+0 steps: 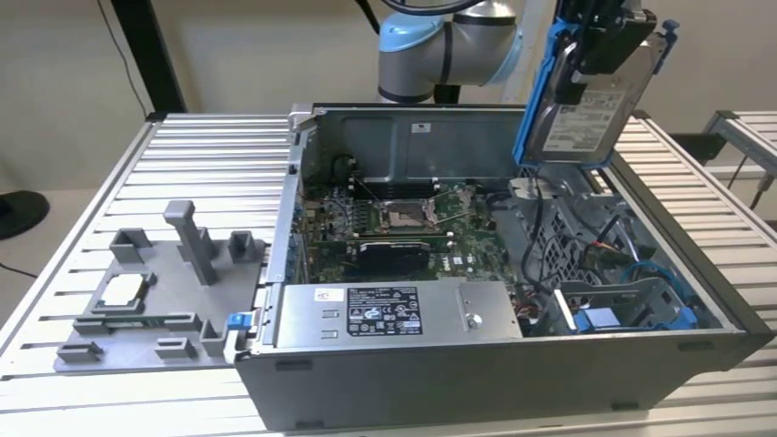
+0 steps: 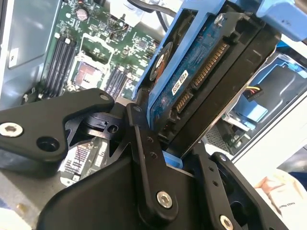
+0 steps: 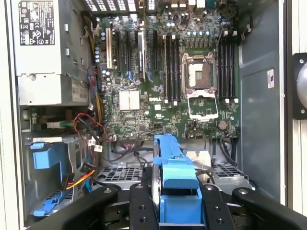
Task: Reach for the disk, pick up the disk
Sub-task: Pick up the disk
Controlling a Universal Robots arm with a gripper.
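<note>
I have the disk (image 1: 587, 100) clamped in the pincer (image 1: 603, 45), hanging upright in the air above the open case (image 1: 486, 364). In the exterior view its white label faces the camera and the blue bracket (image 1: 534, 91) runs along its edges. In the second wrist view the black fingers (image 2: 144, 143) press on either side of the disk (image 2: 201, 86), with its circuit side and connector turned toward that camera. In the first wrist view I see the bracket's (image 3: 172, 167) blue edge between the fingers (image 3: 139, 206), and below the pincer lies the motherboard (image 3: 168, 81) with its bare socket (image 3: 199, 76). The grey box (image 1: 388, 314) with the sticker sits below and well apart. Off on the counter (image 1: 182, 164), a fixture (image 1: 158, 291) holds what looks like a small chip (image 1: 124, 291), though I can't be sure.
</note>
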